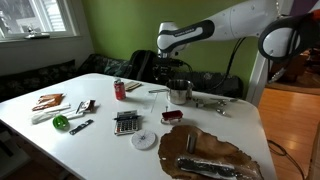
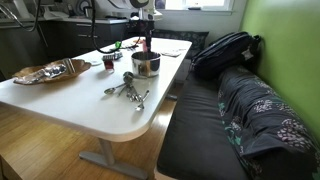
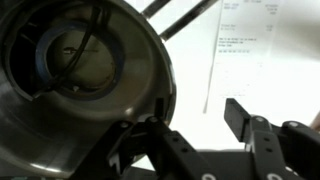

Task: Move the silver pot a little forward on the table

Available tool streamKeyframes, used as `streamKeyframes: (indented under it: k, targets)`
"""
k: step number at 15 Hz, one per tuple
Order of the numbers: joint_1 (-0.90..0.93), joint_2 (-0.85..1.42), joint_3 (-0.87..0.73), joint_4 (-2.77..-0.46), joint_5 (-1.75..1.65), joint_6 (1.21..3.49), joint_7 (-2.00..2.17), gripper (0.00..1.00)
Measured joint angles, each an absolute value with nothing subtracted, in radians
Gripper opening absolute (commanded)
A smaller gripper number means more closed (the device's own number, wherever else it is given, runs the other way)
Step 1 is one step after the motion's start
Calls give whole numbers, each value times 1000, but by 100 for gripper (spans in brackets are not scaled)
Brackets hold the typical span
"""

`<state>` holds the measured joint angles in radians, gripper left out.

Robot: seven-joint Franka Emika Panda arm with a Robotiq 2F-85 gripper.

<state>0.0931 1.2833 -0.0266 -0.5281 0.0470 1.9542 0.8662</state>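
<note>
The gripper [image 3: 205, 135] has its two fingers [image 3: 247, 120] apart. In the wrist view one finger sits over the rim of the silver pot [image 3: 70, 90]. The other stands outside the wall, with a strip of white table [image 3: 192, 70] showing between it and the steel. Nothing is clamped. Whether the inner finger touches the rim cannot be told.

The one pot is upright, and its open mouth fills the left of the wrist view. One printed sheet of paper [image 3: 245, 40] lies flat on the table just beyond it.

In both exterior views the single arm [image 1: 235, 25] reaches over the table, and the gripper [image 1: 178, 78] hangs straight down at the pot [image 1: 180, 95]. The pot stands near the far long edge of the table in an exterior view. In an exterior view the pot [image 2: 146, 65] is towards the middle of the white top.

Near the pot is a small cluster of metal utensils [image 2: 128, 88], too tangled to count. One red can [image 1: 119, 90] stands upright, well apart from the pot. One calculator [image 1: 126, 123] lies nearer the front edge, with one white round disc [image 1: 145, 140] just beside it. One brown mat [image 1: 205, 152] lies at a corner of the table, and one green object [image 1: 61, 122] lies near the opposite end. One black backpack [image 2: 225, 50] rests on the dark bench [image 2: 200, 130] beside the table.
</note>
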Motion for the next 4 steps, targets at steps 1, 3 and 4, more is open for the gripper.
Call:
streamKeyframes:
  k: [1,3,4]
  targets:
    - [95,1274,-26,-516,47,1974,862,100]
    - [97,1252,-15,-493,47,2012,815,100]
    - [95,1239,-2,-484,47,2033,775,100]
